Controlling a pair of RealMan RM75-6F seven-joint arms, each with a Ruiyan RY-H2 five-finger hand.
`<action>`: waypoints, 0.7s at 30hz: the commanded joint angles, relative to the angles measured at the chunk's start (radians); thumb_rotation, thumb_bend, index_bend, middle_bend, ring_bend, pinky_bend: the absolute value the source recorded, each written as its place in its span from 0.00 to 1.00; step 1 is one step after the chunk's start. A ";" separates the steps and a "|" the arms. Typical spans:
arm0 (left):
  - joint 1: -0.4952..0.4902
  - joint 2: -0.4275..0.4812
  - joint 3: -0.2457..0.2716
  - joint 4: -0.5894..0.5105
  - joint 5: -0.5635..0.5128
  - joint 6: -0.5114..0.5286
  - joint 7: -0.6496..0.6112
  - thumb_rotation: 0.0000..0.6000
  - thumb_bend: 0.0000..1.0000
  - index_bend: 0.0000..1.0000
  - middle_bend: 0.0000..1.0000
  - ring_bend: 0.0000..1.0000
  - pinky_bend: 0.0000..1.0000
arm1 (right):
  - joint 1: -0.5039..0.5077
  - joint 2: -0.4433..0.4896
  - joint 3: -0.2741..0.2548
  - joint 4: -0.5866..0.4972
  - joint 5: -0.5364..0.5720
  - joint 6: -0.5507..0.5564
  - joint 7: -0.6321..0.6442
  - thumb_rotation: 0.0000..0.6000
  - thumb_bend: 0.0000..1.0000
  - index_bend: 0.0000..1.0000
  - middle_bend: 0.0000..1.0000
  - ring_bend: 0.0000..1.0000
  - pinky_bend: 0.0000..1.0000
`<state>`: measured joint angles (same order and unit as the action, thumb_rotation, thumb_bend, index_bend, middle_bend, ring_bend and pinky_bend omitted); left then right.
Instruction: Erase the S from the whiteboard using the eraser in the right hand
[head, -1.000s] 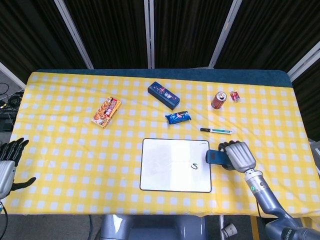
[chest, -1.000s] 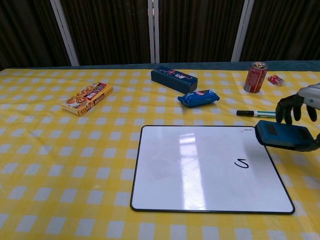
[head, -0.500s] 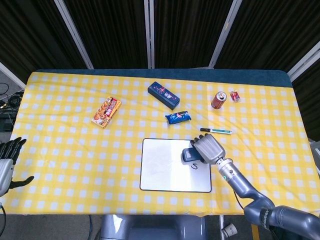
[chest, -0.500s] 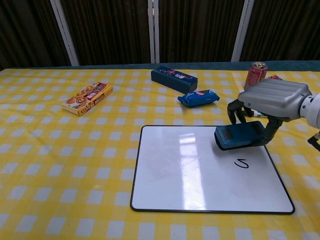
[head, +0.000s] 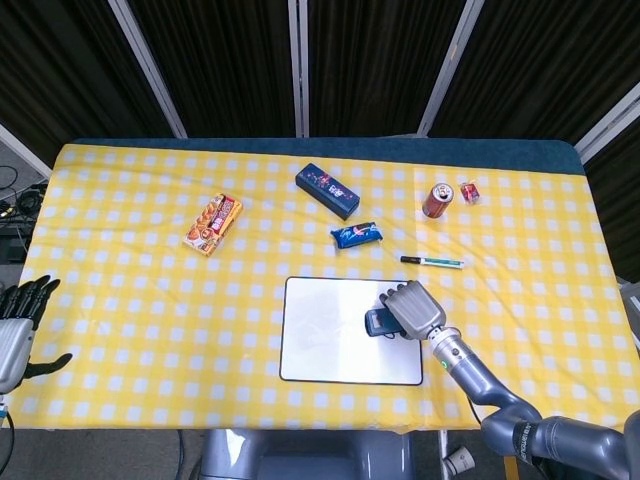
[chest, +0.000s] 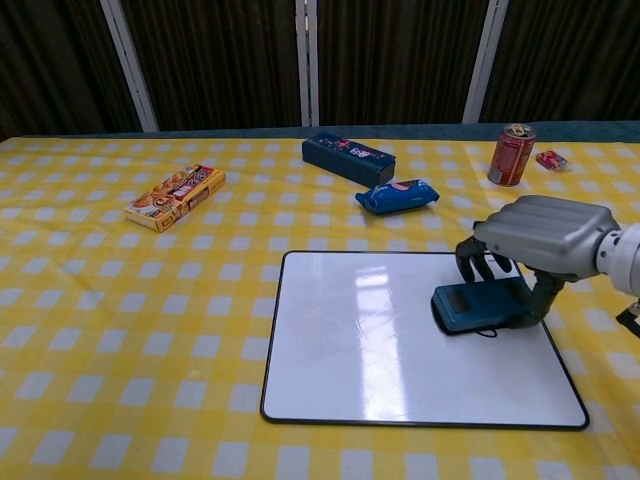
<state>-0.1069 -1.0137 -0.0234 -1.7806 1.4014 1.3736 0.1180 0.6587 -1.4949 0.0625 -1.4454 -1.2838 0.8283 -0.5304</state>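
Dark-blue rectangular eraser is gripped by right hand, pressed flat over S on white-surfaced whiteboard; left hand is kept idle, fingers spread.

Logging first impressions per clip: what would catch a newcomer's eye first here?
The grey right hand holds a blue eraser down on the right part of the whiteboard, over the S, of which a sliver shows. Next, the red can at the far right.
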 joint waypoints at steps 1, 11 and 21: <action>-0.002 0.000 0.002 0.002 0.001 -0.003 -0.001 1.00 0.00 0.00 0.00 0.00 0.00 | -0.014 0.041 -0.043 -0.077 -0.011 0.002 -0.020 1.00 0.69 0.53 0.59 0.52 0.53; -0.008 -0.001 0.002 0.006 0.000 -0.012 -0.007 1.00 0.00 0.00 0.00 0.00 0.00 | -0.017 0.084 -0.117 -0.208 -0.076 0.007 -0.076 1.00 0.72 0.54 0.60 0.53 0.53; -0.007 0.003 0.004 0.015 0.008 -0.009 -0.030 1.00 0.00 0.00 0.00 0.00 0.00 | 0.015 0.048 -0.054 -0.095 -0.040 0.027 -0.087 1.00 0.72 0.55 0.60 0.53 0.53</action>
<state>-0.1137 -1.0108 -0.0196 -1.7660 1.4091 1.3654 0.0890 0.6658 -1.4421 -0.0052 -1.5574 -1.3338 0.8486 -0.6139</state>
